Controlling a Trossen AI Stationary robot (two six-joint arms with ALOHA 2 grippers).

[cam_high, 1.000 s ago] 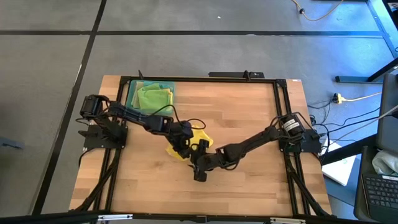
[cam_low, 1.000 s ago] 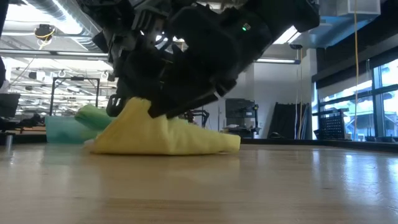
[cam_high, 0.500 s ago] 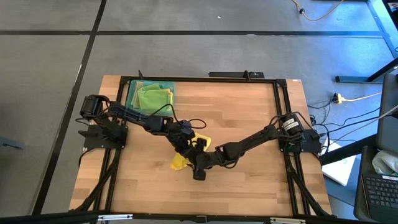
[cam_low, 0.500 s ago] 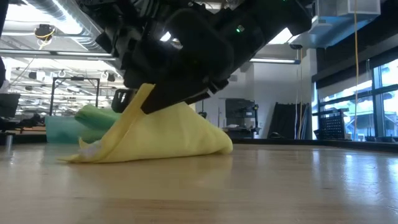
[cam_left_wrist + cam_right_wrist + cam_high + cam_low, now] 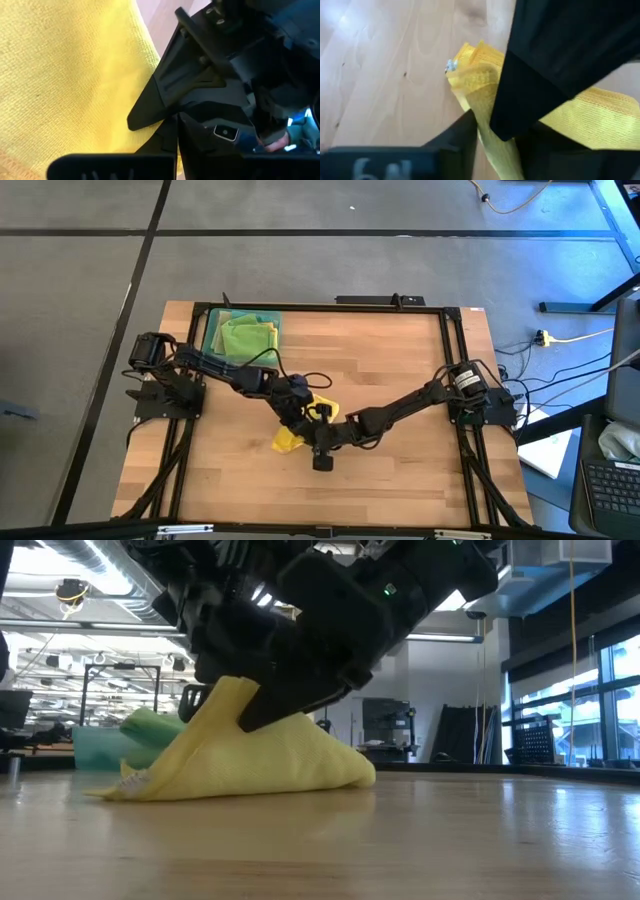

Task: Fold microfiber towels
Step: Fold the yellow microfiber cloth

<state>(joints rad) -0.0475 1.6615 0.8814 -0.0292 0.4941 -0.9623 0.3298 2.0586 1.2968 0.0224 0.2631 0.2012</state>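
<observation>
A yellow microfiber towel (image 5: 289,441) lies crumpled at the table's middle, pulled up into a peak (image 5: 229,692), with its lower folds and one tagged corner (image 5: 452,66) on the wood. Both grippers meet over it. My left gripper (image 5: 300,418) reaches in from the far left and is shut on the towel. My right gripper (image 5: 490,135) comes from the right and is still closing on a raised strip of the same towel. The dark gripper bodies hide most of the towel's top. My left gripper holds the yellow towel's raised part (image 5: 107,100) from above. Its own body and the other arm hide the place of contact. The towel hangs below it as a tent, its base on the table. My right gripper has a narrow raised strip of the towel (image 5: 487,120) between its two still-open fingers, slanting down from the table's right. The strip runs up from the tagged corner, which lies on the table. One layer or several, I cannot tell.
A translucent teal tray (image 5: 213,330) stands at the far left with green towels (image 5: 247,336) piled in it; it shows behind the yellow towel in the low view (image 5: 98,748). Bare wood lies to the right and near side. A black frame (image 5: 452,360) borders the table.
The yellow towel has gone from a low heap to a taller peak, and its near-left edge has spread out along the table. My right gripper is still closing on the raised strip.
</observation>
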